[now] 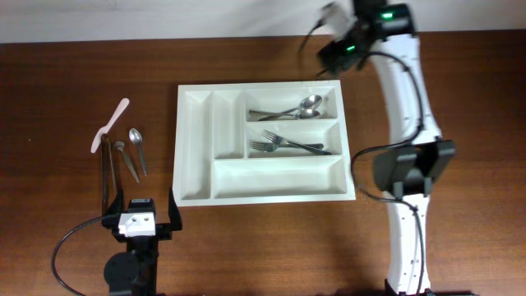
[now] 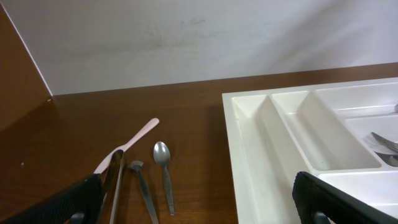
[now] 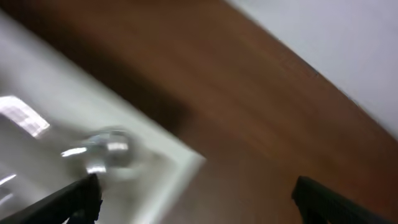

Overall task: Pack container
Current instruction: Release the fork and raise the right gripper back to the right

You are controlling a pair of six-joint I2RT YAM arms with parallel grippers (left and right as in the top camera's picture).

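The table (image 1: 66, 82) is dark wood, with its far edge against a pale wall. There is bare wood on every side of the tray (image 1: 196, 148), widest to the left and right. The tray lies flat near the middle, long sides running left to right and its rear rim near the far edge of the table. Its two narrow slots and the long front slot hold nothing.

The right arm (image 1: 407, 123) reaches from the front edge along the tray's right side. Its gripper (image 3: 199, 208) is at the tray's rear right corner. In the blurred wrist view its fingers stand wide apart with nothing between them, over the corner rim and a spoon bowl.

The left gripper (image 1: 140, 205) is raised at the front left, just off the tray's front left corner. It is spread wide and holds nothing. One finger is close to the tray's rim, and the loose cutlery lies just ahead of it.

Two spoons (image 1: 300, 108) lie in the rear right compartment, and forks (image 1: 288, 145) lie in the one just in front of it. On the open wood to the left, well apart from the tray, lie a long dark utensil (image 1: 105, 177), a pink utensil (image 1: 111, 126), a loose spoon (image 1: 137, 148) and a short metal piece (image 1: 126, 160).
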